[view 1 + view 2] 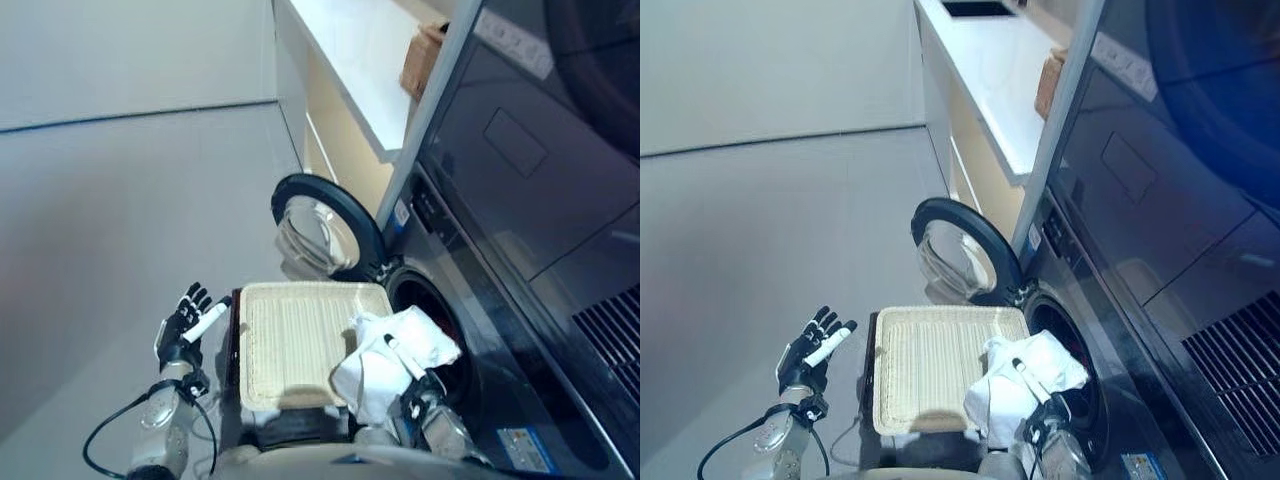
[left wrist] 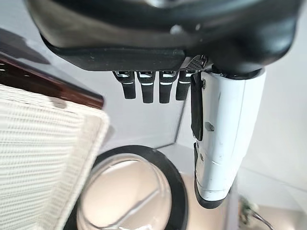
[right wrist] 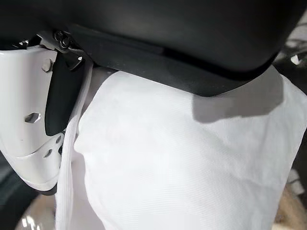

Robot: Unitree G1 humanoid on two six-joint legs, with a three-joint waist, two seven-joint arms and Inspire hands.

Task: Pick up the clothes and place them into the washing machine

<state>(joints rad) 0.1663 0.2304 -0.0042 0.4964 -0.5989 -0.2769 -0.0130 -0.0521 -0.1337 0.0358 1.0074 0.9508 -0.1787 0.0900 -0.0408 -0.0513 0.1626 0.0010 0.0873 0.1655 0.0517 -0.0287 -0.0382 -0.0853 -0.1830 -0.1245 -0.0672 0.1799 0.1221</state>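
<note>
The right hand [image 1: 1040, 412] is gripping a bundle of white cloth [image 1: 1015, 385], its thumb pressing into the fabric. The cloth is hanging at the mouth of the washing machine [image 1: 1110, 300], just beside the right edge of a flat cream woven basket [image 1: 930, 365] that is sitting in front of the machine. The machine's round door [image 1: 958, 248] is standing open beyond the basket. The left hand [image 1: 810, 352] is hovering over the floor [image 1: 760, 220] left of the basket, fingers straight and spread, holding nothing.
</note>
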